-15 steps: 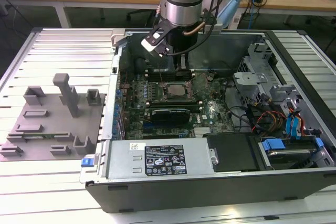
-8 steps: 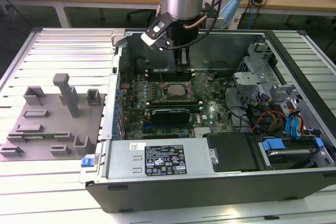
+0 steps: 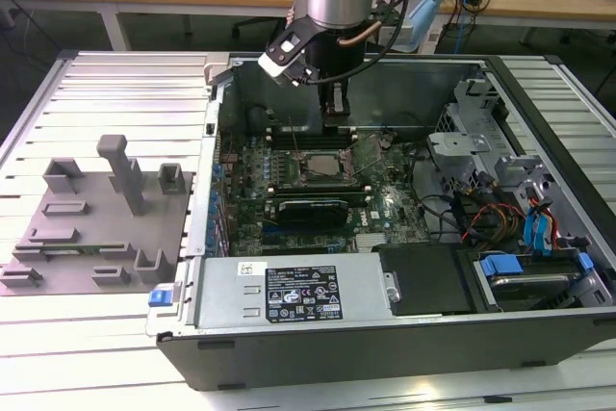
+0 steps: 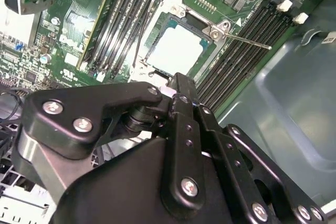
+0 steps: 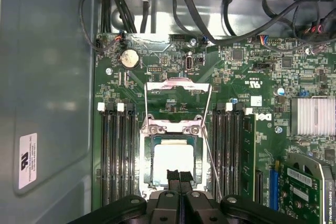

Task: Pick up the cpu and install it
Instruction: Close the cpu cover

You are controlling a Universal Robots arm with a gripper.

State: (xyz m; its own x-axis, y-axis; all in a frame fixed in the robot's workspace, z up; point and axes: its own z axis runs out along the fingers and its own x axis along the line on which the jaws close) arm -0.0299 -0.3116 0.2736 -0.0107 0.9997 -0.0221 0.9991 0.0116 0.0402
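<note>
The cpu (image 5: 173, 162), a pale silver square, lies flat inside the socket frame (image 5: 148, 156) on the green motherboard (image 5: 247, 77); it also shows in the second wrist view (image 4: 178, 48) and the exterior view (image 3: 325, 168). The socket's load plate (image 5: 176, 85) stands swung open, and its thin metal lever (image 5: 209, 140) is raised. My gripper (image 5: 178, 174) hangs just above the cpu's near edge, its two black fingers pressed together with nothing between them. In the exterior view the gripper (image 3: 334, 122) reaches down into the open computer case over the socket.
Memory slots (image 5: 113, 156) flank the socket on both sides. A graphics card (image 3: 313, 209), a labelled power supply box (image 3: 289, 295), a drive cage (image 3: 476, 141) and loose cables (image 3: 481, 214) crowd the case. A grey fixture plate (image 3: 58, 238) lies on the exterior view's left.
</note>
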